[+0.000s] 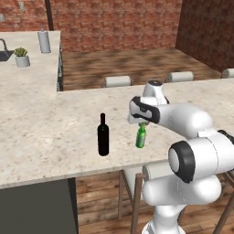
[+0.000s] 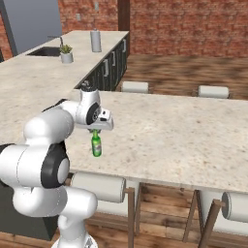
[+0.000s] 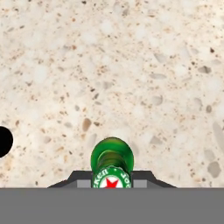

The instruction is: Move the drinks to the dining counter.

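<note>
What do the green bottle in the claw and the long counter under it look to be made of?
Green bottle: apparently glass, see-through green with a glossy shine and a printed cap.
Dining counter: looks like polished stone, beige with darker flecks; being rendered, it could be an imitation.

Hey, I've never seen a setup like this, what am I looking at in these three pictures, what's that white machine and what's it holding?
It is a computer-rendered kitchen. The white machine is a robot arm with dark joints ending in a two-finger gripper. Two pictures come from cameras on its base, behind it to the left and right. The third looks straight down from the hand. The gripper is shut on the neck of a small green glass bottle, which hangs upright at the long beige speckled stone counter; whether its base touches, I cannot tell. A tall black wine bottle stands beside it. Pale grey cushioned stools line the counter.
</note>
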Controlling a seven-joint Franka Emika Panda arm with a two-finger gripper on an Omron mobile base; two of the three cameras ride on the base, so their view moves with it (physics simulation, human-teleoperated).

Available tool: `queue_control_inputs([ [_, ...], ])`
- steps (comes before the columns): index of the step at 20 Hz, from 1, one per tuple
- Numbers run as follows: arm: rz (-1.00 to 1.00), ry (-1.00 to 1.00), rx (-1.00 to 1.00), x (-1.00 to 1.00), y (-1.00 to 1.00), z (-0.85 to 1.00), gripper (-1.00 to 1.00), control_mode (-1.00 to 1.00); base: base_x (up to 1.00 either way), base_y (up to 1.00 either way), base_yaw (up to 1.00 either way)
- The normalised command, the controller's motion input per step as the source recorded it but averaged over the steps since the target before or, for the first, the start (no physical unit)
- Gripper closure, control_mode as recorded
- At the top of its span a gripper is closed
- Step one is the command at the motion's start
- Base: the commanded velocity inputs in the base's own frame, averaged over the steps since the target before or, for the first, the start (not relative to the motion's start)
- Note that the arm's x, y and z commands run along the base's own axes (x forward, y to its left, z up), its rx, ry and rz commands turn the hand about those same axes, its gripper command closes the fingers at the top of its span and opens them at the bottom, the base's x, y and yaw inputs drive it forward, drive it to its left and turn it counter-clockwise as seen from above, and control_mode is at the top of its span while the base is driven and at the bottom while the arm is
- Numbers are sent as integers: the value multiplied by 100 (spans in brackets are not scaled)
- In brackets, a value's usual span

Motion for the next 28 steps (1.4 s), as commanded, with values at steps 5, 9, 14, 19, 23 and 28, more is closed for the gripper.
queue_control_inputs([
  [5, 0, 0, 0, 14, 0, -16, 100, -100, 0, 0, 0],
  [9, 0, 0, 0, 5, 0, -13, 100, -100, 0, 0, 0],
  [14, 0, 0, 0, 5, 0, -25, 100, -100, 0, 0, 0],
  [19, 0, 1, 0, 1, 0, -11, -100, -100, 0, 0, 0],
  [23, 0, 0, 0, 0, 0, 0, -100, -100, 0, 0, 0],
  [28, 0, 0, 0, 0, 0, 0, -100, -100, 0, 0, 0],
])
